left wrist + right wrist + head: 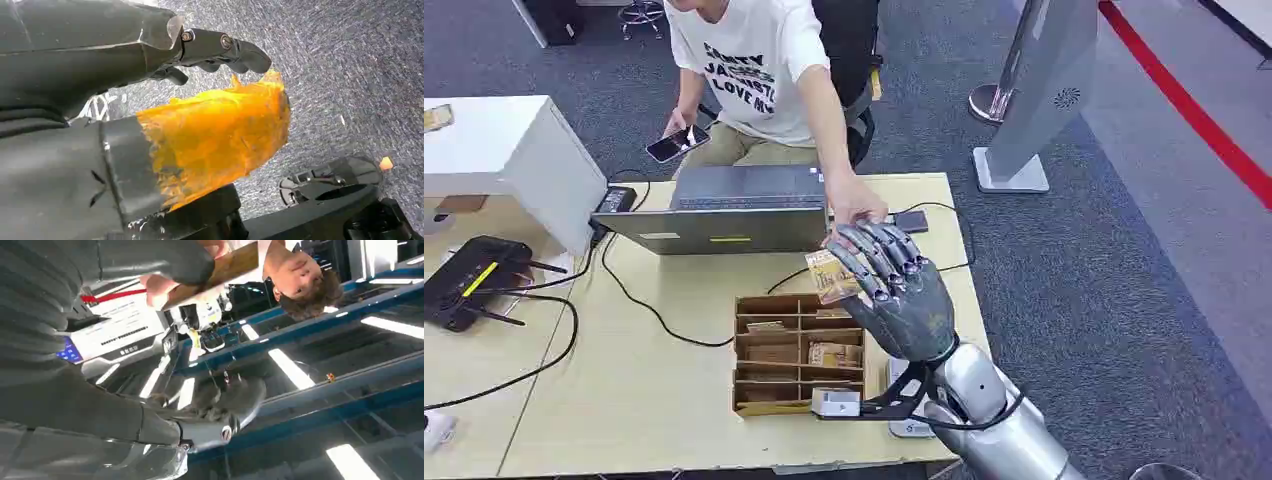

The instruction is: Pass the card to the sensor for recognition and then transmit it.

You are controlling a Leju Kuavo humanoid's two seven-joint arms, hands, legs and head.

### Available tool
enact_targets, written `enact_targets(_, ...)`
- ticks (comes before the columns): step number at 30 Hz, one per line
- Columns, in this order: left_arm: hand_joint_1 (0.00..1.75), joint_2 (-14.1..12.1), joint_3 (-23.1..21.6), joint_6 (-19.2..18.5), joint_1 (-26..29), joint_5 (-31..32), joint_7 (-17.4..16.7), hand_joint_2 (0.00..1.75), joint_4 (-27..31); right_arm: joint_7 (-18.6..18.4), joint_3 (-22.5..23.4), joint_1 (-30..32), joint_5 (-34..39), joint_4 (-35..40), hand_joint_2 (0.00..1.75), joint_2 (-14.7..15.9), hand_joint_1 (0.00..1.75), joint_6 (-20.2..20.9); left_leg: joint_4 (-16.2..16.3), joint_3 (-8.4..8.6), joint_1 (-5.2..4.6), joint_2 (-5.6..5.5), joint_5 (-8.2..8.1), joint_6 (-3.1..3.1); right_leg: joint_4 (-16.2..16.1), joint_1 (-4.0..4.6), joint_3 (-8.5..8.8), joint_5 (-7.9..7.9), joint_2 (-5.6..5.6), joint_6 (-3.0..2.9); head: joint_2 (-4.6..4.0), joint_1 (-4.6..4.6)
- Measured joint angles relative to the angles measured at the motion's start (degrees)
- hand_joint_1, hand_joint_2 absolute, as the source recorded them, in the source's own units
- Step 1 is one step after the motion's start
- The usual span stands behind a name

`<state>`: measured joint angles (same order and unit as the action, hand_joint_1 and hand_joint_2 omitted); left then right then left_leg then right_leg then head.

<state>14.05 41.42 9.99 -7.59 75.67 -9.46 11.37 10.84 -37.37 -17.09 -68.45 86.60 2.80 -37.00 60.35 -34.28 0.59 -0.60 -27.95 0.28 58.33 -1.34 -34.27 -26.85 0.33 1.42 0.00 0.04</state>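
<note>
My right hand (899,290) is raised over the table, palm down, open, with a small tan card (829,275) at its fingertips above the wooden sorter. A person seated behind the table stretches an arm forward, and their hand (856,205) reaches my fingertips at the card's far end. In the right wrist view the card (227,265) shows as a brown strip with the person's fingers (155,290) against it. A small white device (836,402) sits at the sorter's right side. My left hand (100,50) hangs over grey carpet, holding nothing, fingers apart from the orange-wrapped thumb (215,135).
A wooden sorter box (799,350) with card stacks stands below my right hand. A laptop (734,215) and a dark phone-like slab (911,220) lie behind it, with cables across the table (624,380). A black router (469,280) is at far left.
</note>
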Motion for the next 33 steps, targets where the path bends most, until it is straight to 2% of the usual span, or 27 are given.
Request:
enact_targets(5, 0.00, 0.0, 0.0, 0.0, 0.0, -0.2, 0.2, 0.00, 0.0, -0.4, -0.6, 0.0, -0.2, -0.7, 1.75, 0.0, 1.54, 0.0, 0.0, 0.00, 0.00, 0.00, 0.00, 0.00, 0.0, 0.00, 0.00, 0.00, 0.00, 0.00, 0.00, 0.02)
enact_targets(9, 0.00, 0.0, 0.0, 0.0, 0.0, -0.4, 0.3, 0.00, 0.0, -0.4, -0.8, 0.1, -0.2, -1.1, 1.75, 0.0, 1.59, -0.1, 0.0, 0.00, 0.00, 0.00, 0.00, 0.00, 0.0, 0.00, 0.00, 0.00, 0.00, 0.00, 0.00, 0.00)
enact_targets(12, 0.00, 0.0, 0.0, 0.0, 0.0, -0.4, 0.3, 0.00, 0.0, -0.4, -0.8, 0.1, -0.2, -1.2, 1.75, 0.0, 1.54, -0.1, 0.0, 0.00, 0.00, 0.00, 0.00, 0.00, 0.0, 0.00, 0.00, 0.00, 0.00, 0.00, 0.00, 0.00)
enact_targets(20, 0.00, 0.0, 0.0, 0.1, 0.0, -0.8, 0.4, 0.00, 0.0, -0.4, -1.0, 0.5, 0.0, -1.4, 1.75, 0.0, 1.61, -0.1, 0.0, 0.00, 0.00, 0.00, 0.00, 0.00, 0.0, 0.00, -0.01, 0.00, 0.00, 0.00, 0.00, 0.00)
enact_targets(22, 0.00, 0.0, 0.0, 0.1, 0.0, -1.0, 0.5, 0.00, 0.0, -0.3, -1.0, 0.6, 0.2, -1.4, 1.75, 0.0, 1.71, -0.1, 0.0, 0.00, 0.00, 0.00, 0.00, 0.00, 0.0, 0.00, -0.01, 0.00, 0.00, 0.00, 0.00, 0.00)
enact_targets(26, 0.00, 0.0, 0.0, 0.3, 0.1, -1.5, 0.5, 0.00, 0.0, 0.6, -0.9, 1.6, 2.0, -1.4, 1.75, 0.0, 1.75, -0.1, 0.0, 0.00, 0.00, 0.00, 0.00, 0.00, 0.0, 0.00, 0.00, 0.00, 0.00, 0.00, 0.00, 0.00)
enact_targets(28, 0.00, 0.0, 0.0, 0.9, 0.1, -2.3, 0.6, 0.00, 0.0, 2.2, -0.8, 2.5, 8.0, -1.3, 1.75, 0.0, 1.75, 0.0, 0.0, -0.01, 0.00, 0.00, 0.00, 0.00, 0.0, 0.00, 0.00, 0.00, 0.00, 0.00, 0.00, 0.00)
enact_targets(30, 0.00, 0.0, 0.0, 1.5, 0.3, -3.5, 1.2, 0.00, 0.0, 4.8, -0.8, 3.9, 19.8, -0.2, 1.75, 0.0, 1.75, 1.0, 0.0, -0.02, 0.00, -0.01, 0.00, 0.00, 0.0, 0.00, 0.00, -0.01, -0.03, 0.00, 0.00, 0.00)
enact_targets(33, 0.00, 0.0, 0.1, 2.4, 0.7, -4.9, 1.9, 0.00, 0.0, 8.3, -0.5, 5.9, 35.9, 2.7, 1.75, 0.0, 1.75, 5.7, 0.0, -0.02, 0.00, 0.00, -0.01, 0.00, 0.0, 0.00, -0.02, -0.01, -0.01, 0.00, 0.00, 0.00)
